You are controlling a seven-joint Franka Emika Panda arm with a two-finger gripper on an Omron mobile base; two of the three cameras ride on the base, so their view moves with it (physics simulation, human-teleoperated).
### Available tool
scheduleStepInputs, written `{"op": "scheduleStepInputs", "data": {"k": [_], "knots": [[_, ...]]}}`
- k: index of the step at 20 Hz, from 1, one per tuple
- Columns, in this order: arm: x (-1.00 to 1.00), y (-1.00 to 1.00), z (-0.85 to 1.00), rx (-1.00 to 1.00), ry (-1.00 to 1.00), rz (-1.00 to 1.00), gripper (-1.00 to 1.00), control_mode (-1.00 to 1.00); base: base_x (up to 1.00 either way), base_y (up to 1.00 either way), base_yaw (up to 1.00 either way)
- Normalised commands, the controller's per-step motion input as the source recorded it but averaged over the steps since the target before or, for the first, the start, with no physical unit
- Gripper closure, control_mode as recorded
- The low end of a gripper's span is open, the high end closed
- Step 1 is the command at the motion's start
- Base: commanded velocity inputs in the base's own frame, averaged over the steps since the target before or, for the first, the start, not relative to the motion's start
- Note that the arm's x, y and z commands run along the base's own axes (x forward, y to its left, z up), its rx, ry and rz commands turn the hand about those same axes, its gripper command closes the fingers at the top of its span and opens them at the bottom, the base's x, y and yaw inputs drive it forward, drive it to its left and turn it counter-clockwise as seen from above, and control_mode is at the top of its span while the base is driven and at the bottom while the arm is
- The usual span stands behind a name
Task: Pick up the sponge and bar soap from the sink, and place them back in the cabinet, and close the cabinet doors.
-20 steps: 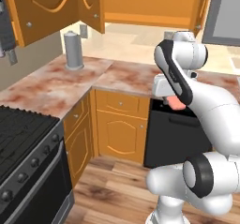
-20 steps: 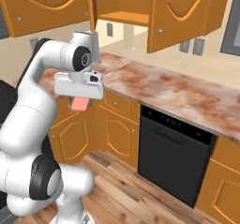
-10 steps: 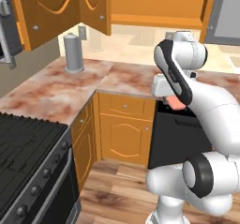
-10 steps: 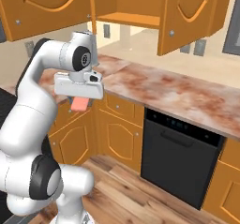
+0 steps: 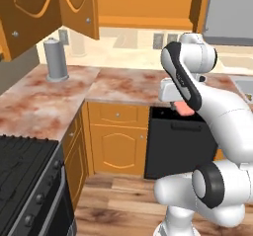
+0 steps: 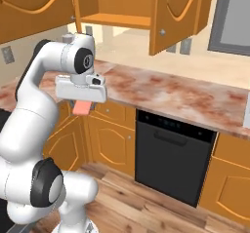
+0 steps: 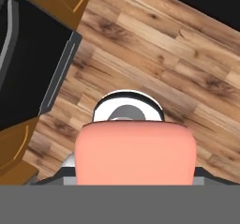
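Note:
My gripper (image 6: pixel 83 105) hangs in front of the counter, shut on the salmon-pink bar soap (image 6: pixel 81 109), which also shows under the hand (image 5: pixel 186 109) and as a broad pink block (image 7: pixel 136 153) over the wooden floor. Above the counter the cabinet (image 6: pixel 114 18) stands with both doors swung out: an arched door on the right (image 6: pixel 168 12) and its shelf bare. From the other side I see the cabinet's shelf (image 5: pixel 143 22) and its left door (image 5: pixel 74 8). A pale strip at the counter's right end may be the sink's rim (image 5: pixel 245 86). The sponge is out of view.
A grey canister (image 5: pixel 56 59) stands on the marbled counter (image 5: pixel 128 87). A black dishwasher (image 6: pixel 171 154) sits under the counter, a black stove (image 5: pixel 24 180) at the lower left. Orange drawer units line the base. The open doors jut out at head height.
The whole picture has shifted, so the base has driven along the counter. The arm keeps its pose and the soap stays in the gripper.

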Motion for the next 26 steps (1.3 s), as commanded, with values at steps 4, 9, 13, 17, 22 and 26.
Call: {"op": "scheduleStepInputs", "data": {"k": [4, 9, 13, 17, 22, 26], "knots": [[0.00, 0.00, 0.00, 0.00, 0.00, 0.00, 1.00, 1.00, 0.24, 0.05, -0.31], [0.00, 0.00, 0.00, 0.00, 0.00, 0.00, 1.00, 1.00, 0.46, 0.23, -0.12], [0.00, 0.00, 0.00, 0.00, 0.00, 0.00, 1.00, 1.00, 0.65, 0.03, -0.01], [0.00, 0.00, 0.00, 0.00, 0.00, 0.00, 1.00, 1.00, 0.63, 0.00, 0.00], [0.00, 0.00, 0.00, 0.00, 0.00, 0.00, 1.00, 1.00, 0.42, 0.17, 0.00], [0.00, 0.00, 0.00, 0.00, 0.00, 0.00, 1.00, 1.00, 0.46, 0.32, 0.02]]}}
